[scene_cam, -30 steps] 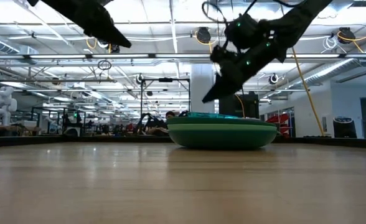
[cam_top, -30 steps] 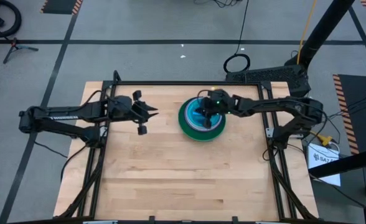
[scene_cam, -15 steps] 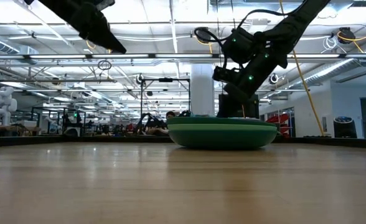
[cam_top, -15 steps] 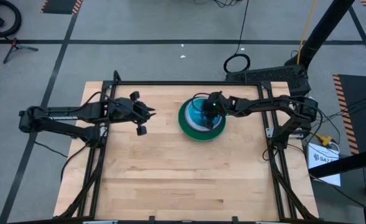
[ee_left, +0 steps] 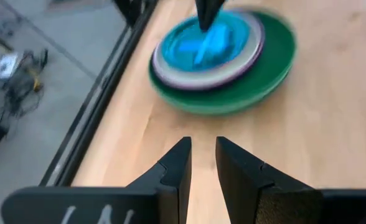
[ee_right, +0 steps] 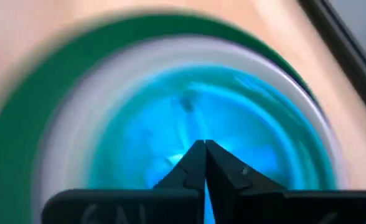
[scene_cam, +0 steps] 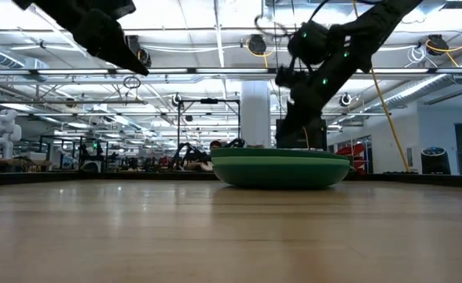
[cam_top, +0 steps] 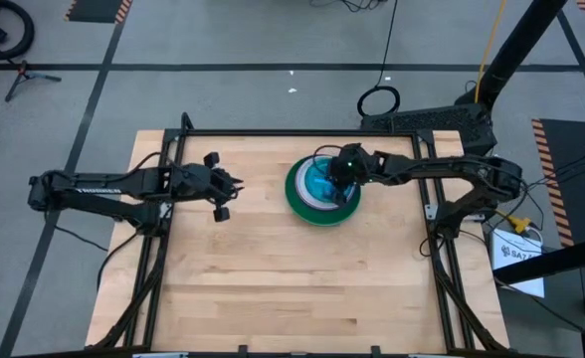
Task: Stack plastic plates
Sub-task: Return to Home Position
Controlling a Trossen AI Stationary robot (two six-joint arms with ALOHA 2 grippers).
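From above, the large dark green plastic plate (cam_top: 294,199) sits far-centre on the wooden tabletop (cam_top: 273,288). It cradles paler plates and a translucent blue divided plate (cam_top: 317,183). My right fingers (cam_top: 334,184) hang over it, and my left fingers (cam_top: 235,185) are well apart from it.

At table level, the stack lies flat.

Left wrist: my fingers are narrowly parted and empty.

Right wrist: my fingers are pinched together, gripping nothing.

I judge the plates light, stiff and slick, best taken at the rim.

The left gripper (cam_top: 235,185) drew back toward the left edge of the table (cam_top: 273,288), and the right gripper (cam_top: 334,183) shifted slightly rightward over the top blue plate (cam_top: 320,180).
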